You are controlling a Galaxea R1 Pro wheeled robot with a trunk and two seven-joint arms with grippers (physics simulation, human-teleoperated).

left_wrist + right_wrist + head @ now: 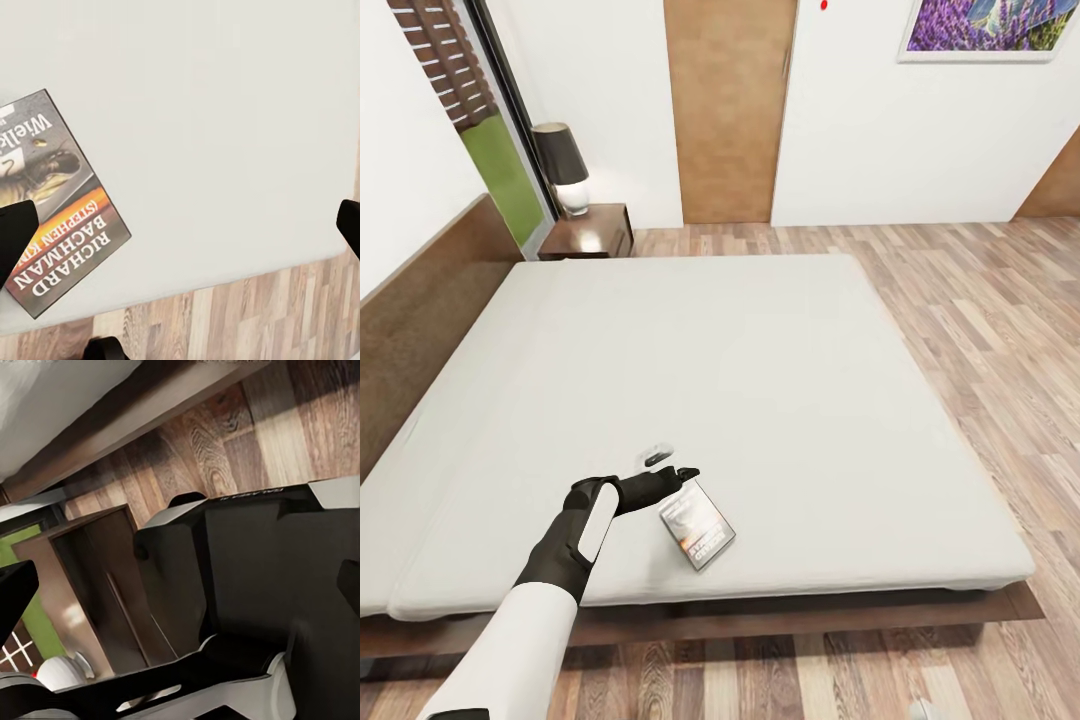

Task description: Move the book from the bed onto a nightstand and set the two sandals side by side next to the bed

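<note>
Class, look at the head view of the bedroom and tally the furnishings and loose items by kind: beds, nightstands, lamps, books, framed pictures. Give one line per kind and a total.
Beds: 1, the bed
Nightstands: 1, the nightstand
Lamps: 1, the lamp on the nightstand
Books: 1, the book lying on the bed
Framed pictures: 1, the picture on the wall
Total: 5

We take this for a home bedroom, a wide white bed [740, 380] with brown headboard [420, 320], a nightstand [592, 232] bearing a lamp [565, 165] by the bed's far corner, wood-plank floor [980, 300], framed lavender picture [985, 28], wooden door [728, 110].
</note>
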